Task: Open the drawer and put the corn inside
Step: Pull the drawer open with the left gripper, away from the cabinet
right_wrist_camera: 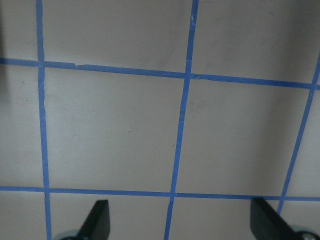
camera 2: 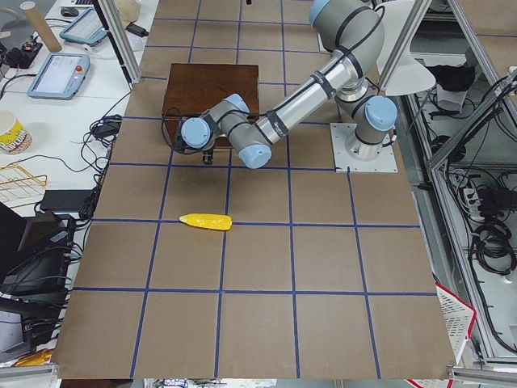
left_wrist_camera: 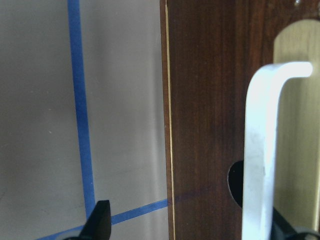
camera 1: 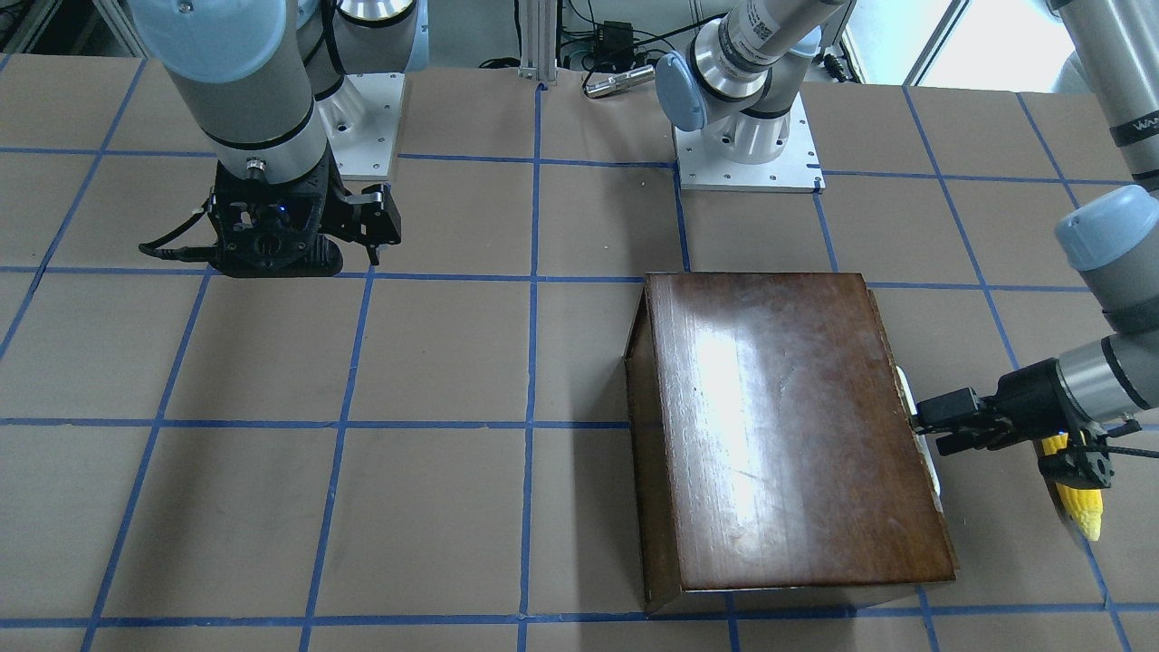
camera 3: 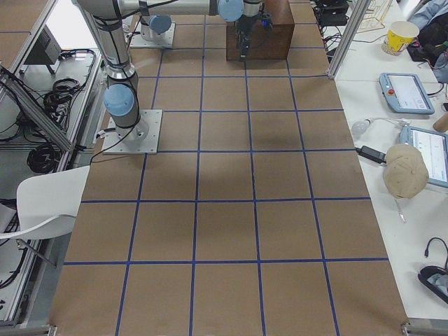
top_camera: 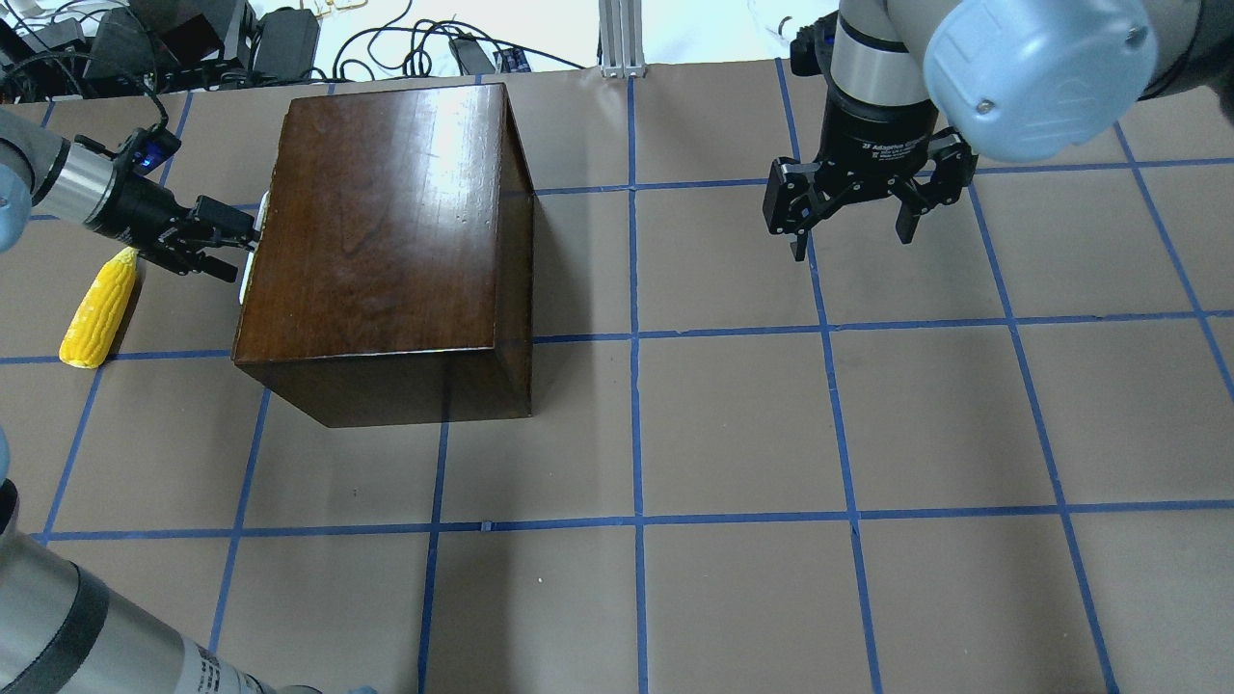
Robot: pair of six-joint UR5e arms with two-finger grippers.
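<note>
My left claw (top_camera: 243, 254) is spread open at the front of the cabinet (top_camera: 386, 222), one finger on each side of the white handle (left_wrist_camera: 261, 150). It grips nothing yet. The drawer (left_wrist_camera: 210, 100) is shut.

Step in hand: open the drawer. The next move, as I judge it, is to close on the handle and pull straight away from the cabinet front.

The corn (top_camera: 96, 308) lies on the table (top_camera: 733, 434) just off the cabinet front, beside my wrist. It may crowd the drawer's travel.

Well apart, on the cabinet's opposite side, my right claw (top_camera: 852, 243) hangs open and empty with wide room to move.
</note>
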